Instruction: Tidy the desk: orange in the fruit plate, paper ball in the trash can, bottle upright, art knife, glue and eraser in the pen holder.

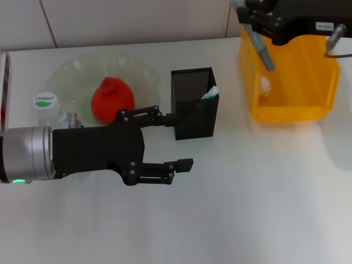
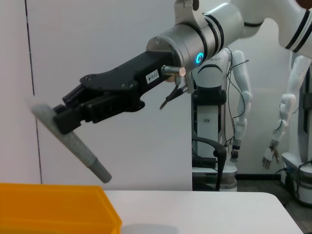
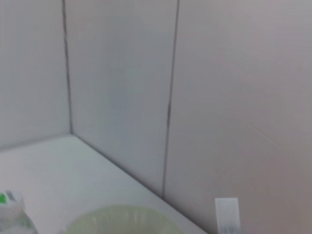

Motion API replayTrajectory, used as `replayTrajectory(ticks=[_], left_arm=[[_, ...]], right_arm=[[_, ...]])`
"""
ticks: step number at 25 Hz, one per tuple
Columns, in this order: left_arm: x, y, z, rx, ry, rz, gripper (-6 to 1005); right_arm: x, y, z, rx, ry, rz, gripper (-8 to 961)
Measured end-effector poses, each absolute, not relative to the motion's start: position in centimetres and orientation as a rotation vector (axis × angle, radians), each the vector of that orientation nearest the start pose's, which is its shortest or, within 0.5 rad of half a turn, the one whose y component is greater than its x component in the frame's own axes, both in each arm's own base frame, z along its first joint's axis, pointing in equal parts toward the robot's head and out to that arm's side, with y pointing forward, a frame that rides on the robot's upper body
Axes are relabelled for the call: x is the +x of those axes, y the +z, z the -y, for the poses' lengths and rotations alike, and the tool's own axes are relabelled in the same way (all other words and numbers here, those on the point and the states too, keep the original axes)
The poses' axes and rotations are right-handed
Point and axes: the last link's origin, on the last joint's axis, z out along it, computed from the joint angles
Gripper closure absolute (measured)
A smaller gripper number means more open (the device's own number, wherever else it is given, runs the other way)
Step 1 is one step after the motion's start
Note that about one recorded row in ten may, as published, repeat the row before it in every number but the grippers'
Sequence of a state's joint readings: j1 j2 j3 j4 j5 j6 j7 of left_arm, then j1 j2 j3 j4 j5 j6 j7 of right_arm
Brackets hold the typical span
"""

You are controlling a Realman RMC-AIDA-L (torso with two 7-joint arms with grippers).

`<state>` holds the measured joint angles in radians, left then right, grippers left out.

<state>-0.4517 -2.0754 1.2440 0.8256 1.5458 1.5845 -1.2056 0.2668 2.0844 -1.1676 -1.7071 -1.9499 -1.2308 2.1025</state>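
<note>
Right claw (image 1: 258,34) grips the art knife (image 1: 259,48) tilted above the trash can (image 1: 286,113), pen holder (image 1: 193,104) well apart. Release here drops it in with the paper ball (image 1: 265,85). Left claw (image 1: 173,140) open, empty, just beside the holder.

The left end effector (image 1: 173,140) is matte black, with linked finger bars joined by small round screws. Behind it sits a brushed silver wrist ring with a green light. The right end effector (image 2: 61,117) is also black, with a white label, a silver wrist, a blue light and thin black cables.
</note>
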Motion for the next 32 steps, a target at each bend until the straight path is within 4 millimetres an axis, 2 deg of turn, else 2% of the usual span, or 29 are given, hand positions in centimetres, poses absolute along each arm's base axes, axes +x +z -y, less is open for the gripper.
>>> replayTrajectory(ticks=[4,13,21,24,32], left_arm=[[-18.9,-2.7,-30.7,-2.914,-0.926,0.021,186],[-18.7,-2.7,-30.8,-2.913,-0.930,0.015,186],[-18.9,-2.9,-30.7,-2.907,-0.943,0.017,186],[-18.9,-2.9,-30.7,-2.908,-0.943,0.016,186],[-18.7,-2.9,-30.8,-2.911,-0.944,0.004,186]], right_arm=[[16.7,9.8,-34.2,-2.391,0.680,-0.410,817],[19.0,8.6,-35.5,-2.426,0.821,-0.444,818],[18.6,6.9,-37.5,-2.477,0.868,-0.423,818],[18.6,5.6,-38.6,-2.509,0.866,-0.416,818],[19.7,4.0,-39.4,-2.503,0.872,-0.354,818]])
